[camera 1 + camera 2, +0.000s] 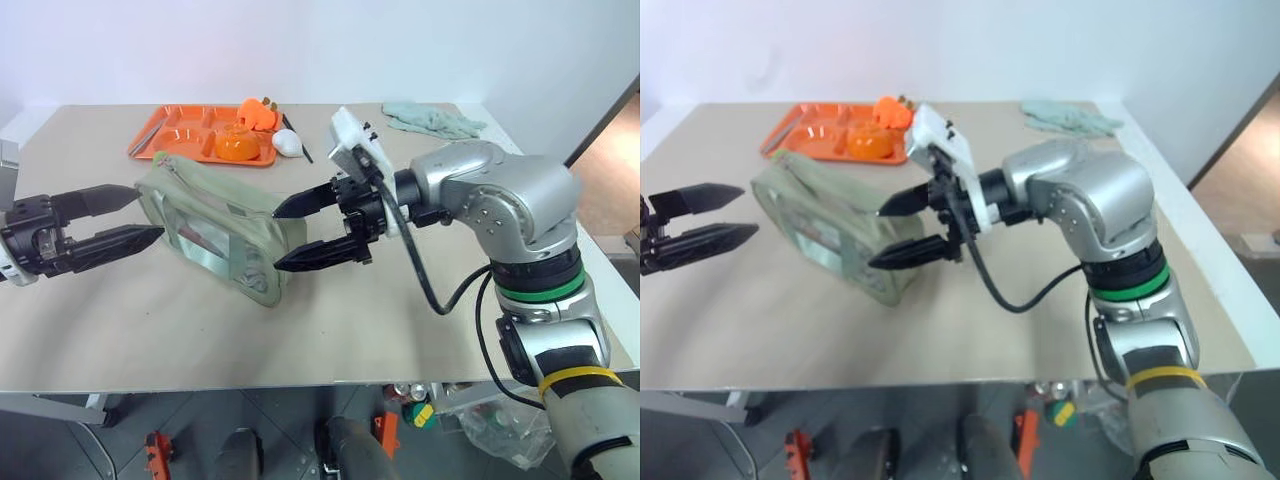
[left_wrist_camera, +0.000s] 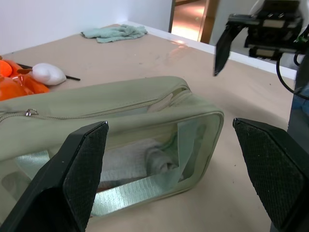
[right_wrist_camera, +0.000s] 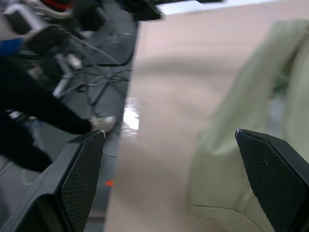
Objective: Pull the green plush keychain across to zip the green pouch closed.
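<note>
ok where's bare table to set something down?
Free: the near strip of table between the pouch and the front edge, and the right side below the rag. Crowded: the far left around the orange tray, and the pouch between both grippers.

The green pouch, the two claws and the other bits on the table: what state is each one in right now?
green pouch: lying on the table, zipper still open, held by neither gripper.
left gripper: open, empty, beside the pouch.
right gripper: open, empty, at the pouch's other end.
orange tray: flat, holding orange items.
teal rag: crumpled.
</note>
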Controlling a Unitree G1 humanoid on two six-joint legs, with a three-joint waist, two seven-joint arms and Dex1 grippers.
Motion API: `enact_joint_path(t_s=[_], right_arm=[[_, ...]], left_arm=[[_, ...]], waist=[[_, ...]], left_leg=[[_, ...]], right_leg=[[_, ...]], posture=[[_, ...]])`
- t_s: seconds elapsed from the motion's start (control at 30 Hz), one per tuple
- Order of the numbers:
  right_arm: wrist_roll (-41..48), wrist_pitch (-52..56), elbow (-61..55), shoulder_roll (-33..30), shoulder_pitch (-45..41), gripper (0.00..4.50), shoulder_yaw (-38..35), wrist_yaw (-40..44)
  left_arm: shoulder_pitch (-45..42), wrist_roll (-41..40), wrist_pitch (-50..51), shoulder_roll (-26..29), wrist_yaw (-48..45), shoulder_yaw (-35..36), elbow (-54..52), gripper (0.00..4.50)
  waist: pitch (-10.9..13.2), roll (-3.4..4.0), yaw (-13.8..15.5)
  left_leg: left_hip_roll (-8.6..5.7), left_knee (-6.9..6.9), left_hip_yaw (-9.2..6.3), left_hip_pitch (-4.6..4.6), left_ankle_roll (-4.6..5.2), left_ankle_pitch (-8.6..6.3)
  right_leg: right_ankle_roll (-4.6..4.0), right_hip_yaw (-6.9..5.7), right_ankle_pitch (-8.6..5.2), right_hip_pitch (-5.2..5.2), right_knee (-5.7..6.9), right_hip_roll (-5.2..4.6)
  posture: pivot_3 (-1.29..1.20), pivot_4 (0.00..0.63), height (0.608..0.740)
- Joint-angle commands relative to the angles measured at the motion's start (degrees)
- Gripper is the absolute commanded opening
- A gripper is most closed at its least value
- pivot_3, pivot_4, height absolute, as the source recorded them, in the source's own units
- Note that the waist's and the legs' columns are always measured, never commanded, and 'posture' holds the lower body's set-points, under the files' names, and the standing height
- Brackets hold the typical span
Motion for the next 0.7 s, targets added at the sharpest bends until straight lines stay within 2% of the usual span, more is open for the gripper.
enact_joint_path(t_s=[0.03, 0.5, 0.7], right_arm=[[-6.53, -7.03, -0.16, 0.47, 0.7, 4.48, 4.04, -3.64], [-4.63, -4.87, -1.85, 2.31, -0.03, 4.48, 4.49, -2.42], [-9.96, -10.13, 0.65, 3.63, 0.8, 4.48, 9.65, -3.36]], left_arm=[[-1.0, -0.44, -1.05, -0.19, 0.04, 0.99, -1.23, 4.28], [-1.28, -1.57, -0.43, -0.33, 0.85, 2.14, -1.16, 4.28], [-1.32, -2.01, -0.32, -0.46, 1.4, 1.93, -1.3, 4.28]], waist=[[0.0, 0.0, -0.03], [0.0, 0.0, 0.01], [0.0, 0.0, -0.02]], left_leg=[[0.01, 0.0, 0.0, 0.0, 0.0, 0.0], [0.02, -0.01, -0.03, -0.07, 0.0, 0.0], [0.04, -0.01, -0.03, -0.06, 0.0, 0.0]], right_leg=[[0.0, 0.0, 0.0, -0.01, 0.0, 0.01], [-0.01, -0.02, -0.01, -0.07, 0.0, 0.02], [-0.02, -0.02, -0.01, -0.07, 0.0, 0.04]], posture=[[0.0, 0.15, 0.74], [0.0, 0.15, 0.74], [0.0, 0.15, 0.74]])
